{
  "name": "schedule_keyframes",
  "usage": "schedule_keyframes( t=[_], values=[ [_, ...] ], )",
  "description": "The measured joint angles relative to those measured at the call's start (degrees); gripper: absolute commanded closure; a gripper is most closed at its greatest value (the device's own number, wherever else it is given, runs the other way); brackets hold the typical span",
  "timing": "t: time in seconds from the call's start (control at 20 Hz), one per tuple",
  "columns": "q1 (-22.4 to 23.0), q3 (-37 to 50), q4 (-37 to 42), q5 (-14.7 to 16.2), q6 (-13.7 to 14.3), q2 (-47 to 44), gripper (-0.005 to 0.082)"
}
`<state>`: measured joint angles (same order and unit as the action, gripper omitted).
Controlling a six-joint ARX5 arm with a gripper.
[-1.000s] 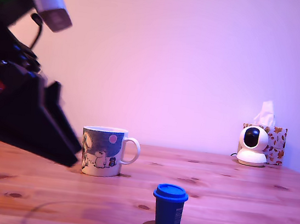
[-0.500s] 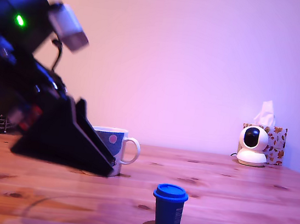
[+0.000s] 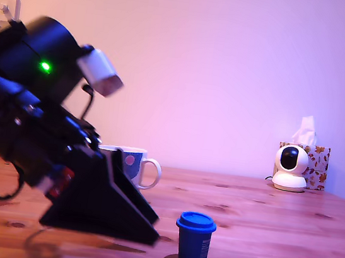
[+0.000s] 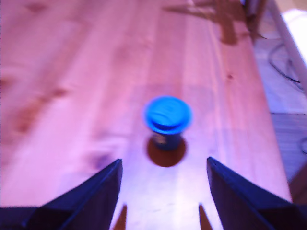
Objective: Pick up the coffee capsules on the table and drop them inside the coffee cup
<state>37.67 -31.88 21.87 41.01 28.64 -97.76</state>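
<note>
Gripper (image 4: 163, 184) partly open, empty, low over the table (image 4: 72, 72). Blue capsule (image 4: 167, 122) stands upright at its twelve o'clock, near. An off-centre approach could topple it.

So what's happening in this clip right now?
A single robot arm is working over a wooden table. Its hand is open and empty, low over the tabletop and aimed at a blue coffee capsule that stands upright, lid up, just ahead of the fingertips and not yet touched. The white cartoon mug sits farther back, partly hidden by the arm. A small camera and a tissue box are at the far edge on the exterior view's right.
</note>
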Motion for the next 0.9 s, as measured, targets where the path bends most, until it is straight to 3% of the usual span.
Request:
schedule_keyframes(
  t=[0.4,0.9],
  values=[
    [3.0,-7.6,0.5,0.1,-2.9,-6.7,0.0261],
    [5.7,-9.9,0.5,-0.5,-3.0,-9.2,0.0272]
  ],
)
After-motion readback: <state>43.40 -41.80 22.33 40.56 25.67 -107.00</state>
